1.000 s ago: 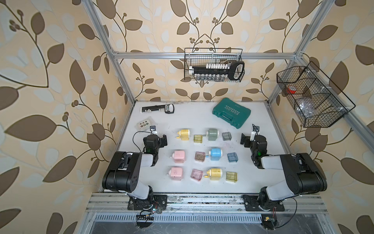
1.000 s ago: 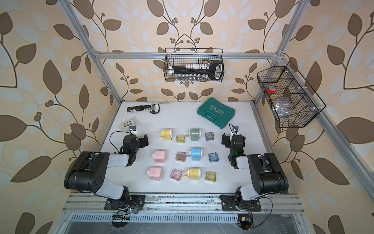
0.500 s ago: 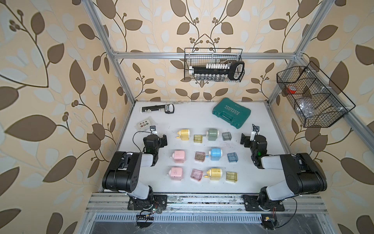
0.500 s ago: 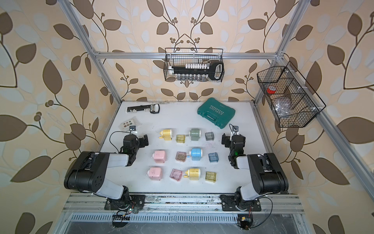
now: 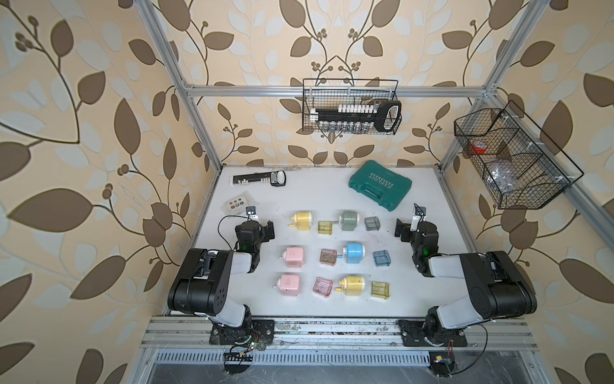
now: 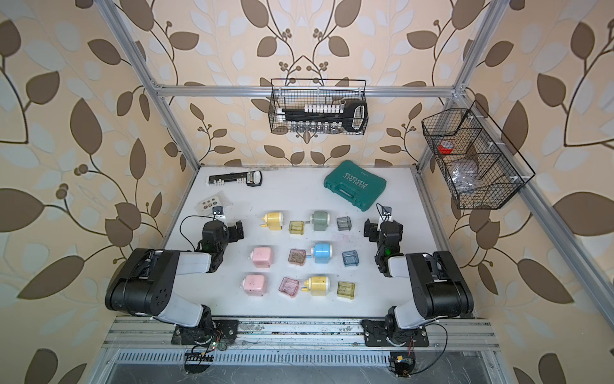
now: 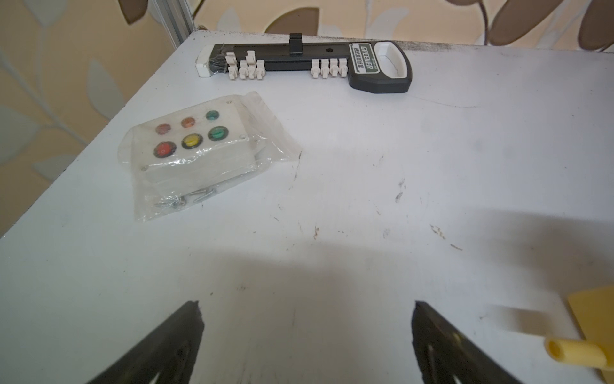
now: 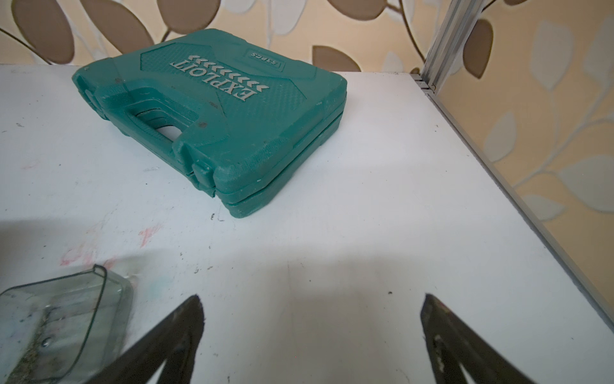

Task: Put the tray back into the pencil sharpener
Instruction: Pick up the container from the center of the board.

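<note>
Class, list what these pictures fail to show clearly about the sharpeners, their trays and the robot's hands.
1) Far yellow sharpener: left wrist view, cut off by the frame edge.
2) Grey tray: right wrist view, cut off by the edge, partly behind the right hand.
3) Middle-row pink sharpener: its slot is too small in both top views.
4) Clear bag in side basket: top view, contents blurred by mesh.

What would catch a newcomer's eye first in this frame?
A neat grid of pastel pencil sharpeners fills the middle of the table, each with a loose tinted tray beside it. Toward the back right lies a teal tool case. The left gripper and right gripper flank the grid, both open and empty.
</note>
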You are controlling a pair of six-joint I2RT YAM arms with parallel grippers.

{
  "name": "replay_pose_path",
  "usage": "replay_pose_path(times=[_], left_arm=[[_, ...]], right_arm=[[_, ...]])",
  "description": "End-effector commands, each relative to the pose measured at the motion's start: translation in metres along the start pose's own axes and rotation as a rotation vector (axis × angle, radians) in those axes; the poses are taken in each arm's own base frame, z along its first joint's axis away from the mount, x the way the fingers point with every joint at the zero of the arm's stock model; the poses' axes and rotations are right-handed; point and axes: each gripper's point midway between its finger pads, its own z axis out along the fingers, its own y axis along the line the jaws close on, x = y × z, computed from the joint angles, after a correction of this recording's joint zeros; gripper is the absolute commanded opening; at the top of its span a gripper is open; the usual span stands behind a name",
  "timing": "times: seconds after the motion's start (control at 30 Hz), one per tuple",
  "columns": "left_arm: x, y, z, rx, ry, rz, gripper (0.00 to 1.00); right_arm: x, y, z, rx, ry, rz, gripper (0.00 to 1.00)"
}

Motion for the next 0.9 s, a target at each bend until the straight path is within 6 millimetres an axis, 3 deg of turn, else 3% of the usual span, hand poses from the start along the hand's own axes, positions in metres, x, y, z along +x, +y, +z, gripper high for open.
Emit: replay_pose_path(times=[0.0, 0.13, 0.2, 0.27, 0.33, 0.43, 0.57, 0.73, 0.87], left_arm=[[-0.012, 0.002, -0.003, 0.002, -0.044, -0.021, 0.99], [-0.023, 0.003, -0.006, -0.02, -0.047, -0.011, 0.97], [-0.049, 0.006, -0.016, -0.051, -0.013, -0.014, 0.95], [-0.073, 0.011, -0.024, -0.096, -0.012, -0.068, 0.95], [-0.094, 0.006, -0.032, -0.07, -0.004, -0.107, 0.92], [-0.122, 0.002, -0.047, -0.058, 0.061, -0.126, 0.9], [-0.145, -0.008, -0.074, -0.007, 0.172, -0.104, 0.86], [-0.15, -0.025, -0.094, 0.079, 0.322, -0.126, 0.84], [-0.137, -0.045, -0.092, 0.159, 0.478, -0.155, 0.79]], right_arm=[[-0.016, 0.002, 0.001, -0.01, -0.043, 0.02, 0.98], [-0.026, -0.005, -0.003, 0.033, -0.052, 0.027, 0.98], [-0.043, -0.012, -0.009, 0.075, 0.026, 0.03, 0.98], [-0.074, -0.024, -0.016, 0.121, 0.023, 0.109, 0.98], [-0.091, -0.023, -0.023, 0.096, 0.028, 0.17, 0.98], [-0.101, -0.013, -0.033, 0.044, 0.104, 0.178, 0.98], [-0.109, -0.015, -0.051, 0.063, 0.235, 0.234, 0.98], [-0.121, 0.026, -0.077, -0.107, 0.386, 0.347, 0.95], [-0.122, 0.062, -0.096, -0.171, 0.494, 0.3, 0.95]])
